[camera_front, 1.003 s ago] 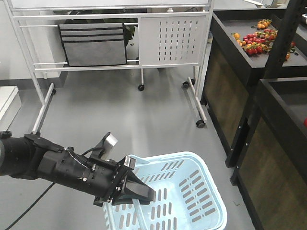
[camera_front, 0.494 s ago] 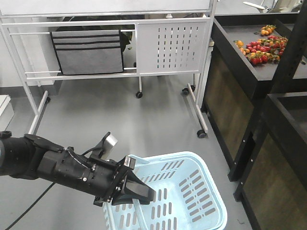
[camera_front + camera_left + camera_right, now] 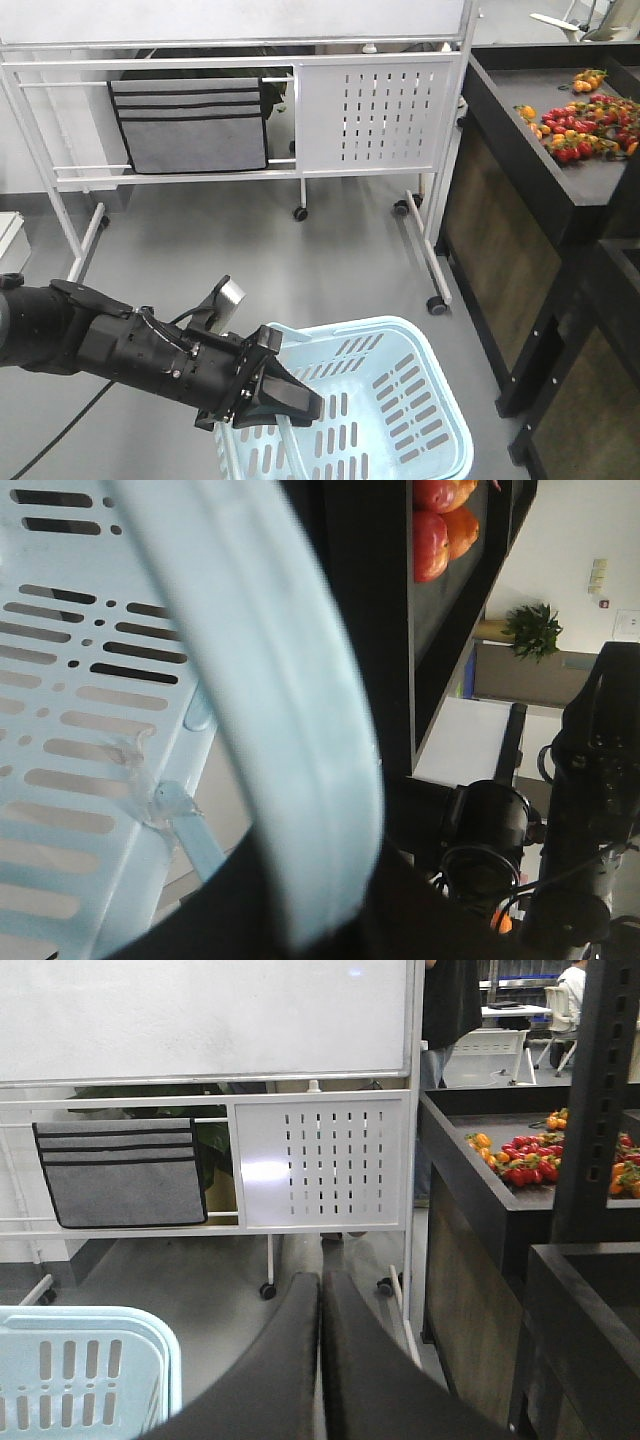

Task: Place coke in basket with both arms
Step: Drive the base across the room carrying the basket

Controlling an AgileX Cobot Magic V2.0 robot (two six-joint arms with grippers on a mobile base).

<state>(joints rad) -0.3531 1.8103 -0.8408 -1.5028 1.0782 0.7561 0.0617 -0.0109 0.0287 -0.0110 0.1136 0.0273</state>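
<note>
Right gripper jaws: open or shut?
Shut. The right gripper has its jaws pressed together in the wrist view, nothing between them.

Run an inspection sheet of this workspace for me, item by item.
Surface: grey floor; no table seen.
Job's things: light-blue basket, nothing seen inside; coke: nothing seen.
Clutter: nothing seen.
Grippers: left gripper shut on the basket's handle; right gripper shut, empty.
Cables: black cable trailing below the left arm.
Surroundings: wheeled whiteboard stand with grey pouch; black shelf holding small red and orange fruit.
</note>
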